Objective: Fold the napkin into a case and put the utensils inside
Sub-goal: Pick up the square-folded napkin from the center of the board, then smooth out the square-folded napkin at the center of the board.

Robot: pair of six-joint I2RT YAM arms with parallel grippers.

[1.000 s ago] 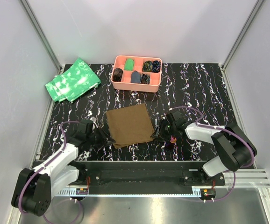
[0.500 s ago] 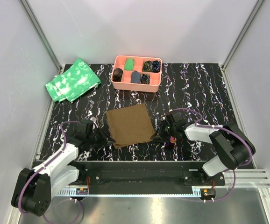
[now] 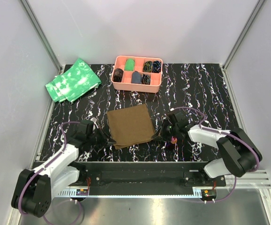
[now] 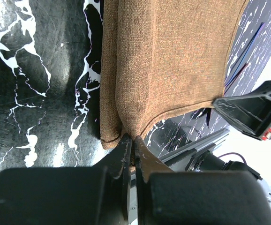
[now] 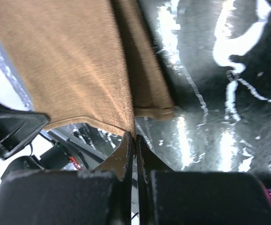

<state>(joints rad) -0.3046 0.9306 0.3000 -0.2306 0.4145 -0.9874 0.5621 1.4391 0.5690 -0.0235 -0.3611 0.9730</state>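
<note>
Both wrist cams show jaws pinched tight on cloth: left gripper (image 4: 133, 142) on the napkin (image 3: 128, 124) at its near-left corner, right gripper (image 5: 134, 137) on the near-right, and it's only just closed. The top view hides both pinches. Utensils (image 3: 173, 139) sit just right of the napkin, mostly hidden.

You have a pink compartment tray (image 3: 135, 87) at the far middle of the black marbled table (image 3: 196, 89), its cells holding small dark and green items. Left of the tray, well apart, lie overlapping green white-mottled cloths (image 3: 73, 80).
</note>
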